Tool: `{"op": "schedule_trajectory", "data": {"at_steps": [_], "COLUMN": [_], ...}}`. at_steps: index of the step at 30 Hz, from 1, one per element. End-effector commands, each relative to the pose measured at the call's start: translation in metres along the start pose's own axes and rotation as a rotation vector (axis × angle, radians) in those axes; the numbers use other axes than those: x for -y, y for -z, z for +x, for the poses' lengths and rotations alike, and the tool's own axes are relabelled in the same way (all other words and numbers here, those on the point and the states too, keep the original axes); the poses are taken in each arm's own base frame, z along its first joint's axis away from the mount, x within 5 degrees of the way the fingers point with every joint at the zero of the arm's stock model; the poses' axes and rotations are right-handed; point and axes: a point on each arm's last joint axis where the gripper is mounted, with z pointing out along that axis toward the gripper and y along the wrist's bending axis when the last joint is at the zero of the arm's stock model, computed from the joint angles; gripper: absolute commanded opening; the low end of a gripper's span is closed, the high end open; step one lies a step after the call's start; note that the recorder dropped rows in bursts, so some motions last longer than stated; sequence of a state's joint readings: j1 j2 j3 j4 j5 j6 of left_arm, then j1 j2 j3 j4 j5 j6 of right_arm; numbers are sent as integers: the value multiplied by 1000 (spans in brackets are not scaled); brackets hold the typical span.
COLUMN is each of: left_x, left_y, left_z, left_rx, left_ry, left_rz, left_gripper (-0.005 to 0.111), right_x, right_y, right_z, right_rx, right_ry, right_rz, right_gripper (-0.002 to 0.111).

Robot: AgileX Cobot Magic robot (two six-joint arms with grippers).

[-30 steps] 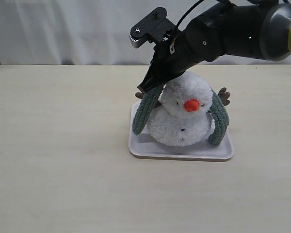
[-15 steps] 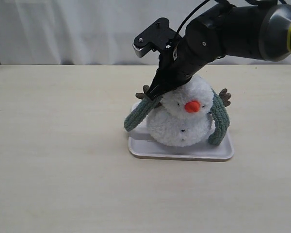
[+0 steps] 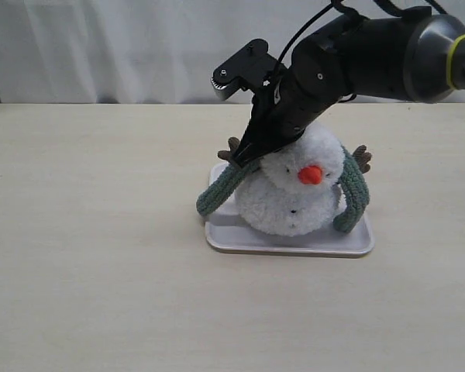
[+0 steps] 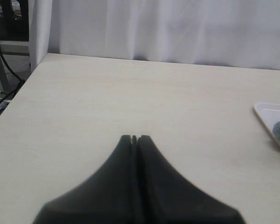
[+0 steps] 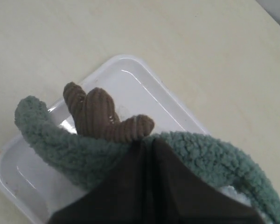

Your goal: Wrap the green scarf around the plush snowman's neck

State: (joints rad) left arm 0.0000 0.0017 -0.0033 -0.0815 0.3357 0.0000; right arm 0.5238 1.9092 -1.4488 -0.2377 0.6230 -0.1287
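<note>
The plush snowman (image 3: pixel 291 203) sits upright on a white tray (image 3: pixel 240 236), orange nose facing the camera. The green scarf (image 3: pixel 217 192) lies over the back of its neck. One end hangs down on the left off the tray edge, the other end hangs on the right (image 3: pixel 354 198). My right gripper (image 3: pixel 245 157) is shut on the scarf (image 5: pixel 56 140) beside the brown twig arm (image 5: pixel 98 116), at the snowman's own right shoulder. My left gripper (image 4: pixel 135 138) is shut and empty over bare table, out of the exterior view.
The tray's rim (image 5: pixel 144 88) lies under the scarf in the right wrist view. A tray corner (image 4: pixel 266 112) shows at the edge of the left wrist view. A white curtain (image 3: pixel 101 46) backs the table.
The right gripper has drawn the scarf's left end outward and lower, so it now angles out past the tray edge. The snowman's head has shifted slightly right.
</note>
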Motion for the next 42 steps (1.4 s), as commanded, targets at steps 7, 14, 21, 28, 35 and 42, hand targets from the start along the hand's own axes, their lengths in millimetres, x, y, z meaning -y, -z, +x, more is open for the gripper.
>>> {"op": "schedule_trajectory", "data": {"at_steps": [7, 14, 21, 28, 35, 42], "left_x": [0, 0, 0, 0, 0, 0], "left_y": [0, 0, 0, 0, 0, 0], "left_z": [0, 0, 0, 0, 0, 0], "left_rx": [11, 11, 11, 11, 11, 11], "left_ry": [-1, -1, -1, -1, -1, -1], "left_rz": [1, 1, 1, 1, 1, 1], "left_gripper": [0, 0, 0, 0, 0, 0], "right_x": [1, 5, -12, -54, -93, -102], "right_y": [6, 36, 68, 59, 23, -19], "right_z": [-2, -10, -14, -8, -9, -4], "right_rx": [13, 86, 158, 102, 82, 33], "right_ry": [5, -35, 119, 627, 957, 1056], "right_rz": [0, -5, -221, -272, -138, -72], "right_gripper": [4, 19, 50, 61, 63, 62]}}
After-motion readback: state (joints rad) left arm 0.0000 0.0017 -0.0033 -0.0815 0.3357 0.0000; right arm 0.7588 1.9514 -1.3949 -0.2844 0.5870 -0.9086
